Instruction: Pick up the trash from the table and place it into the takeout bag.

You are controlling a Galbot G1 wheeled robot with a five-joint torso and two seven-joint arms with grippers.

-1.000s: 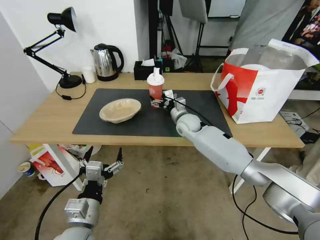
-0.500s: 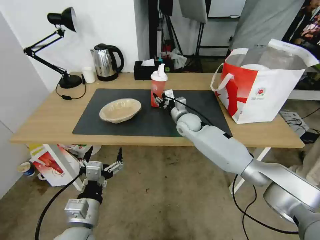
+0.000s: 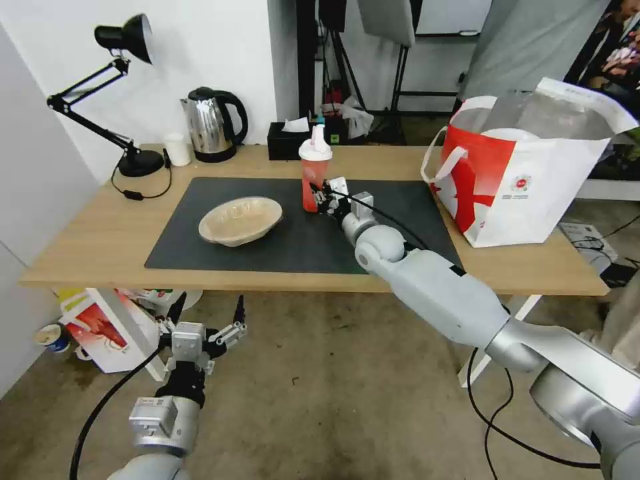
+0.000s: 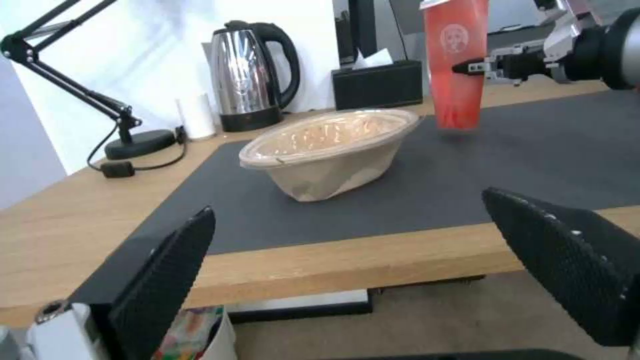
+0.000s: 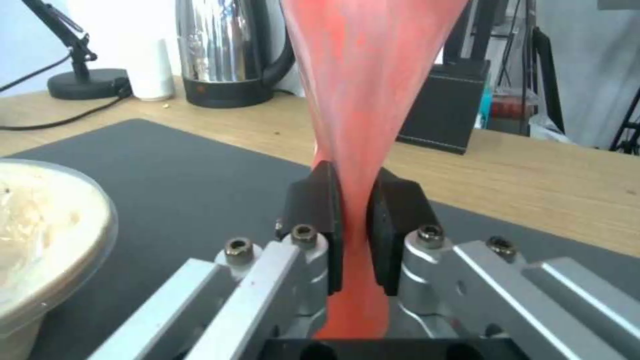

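Right gripper (image 3: 319, 197) clamped on red translucent plastic drink cup (image 3: 313, 180), squeezing lower wall; cup upright, just above dark grey mat (image 3: 373, 240). White-and-red takeout bag (image 3: 527, 180) lies well right of cup. Left gripper (image 3: 203, 319) spread, in front of table (image 3: 100, 233).

The bag (image 3: 533, 180) is hiding most of what lies inside it; the cup's (image 5: 363, 100) lid is running past the right wrist view's edge.
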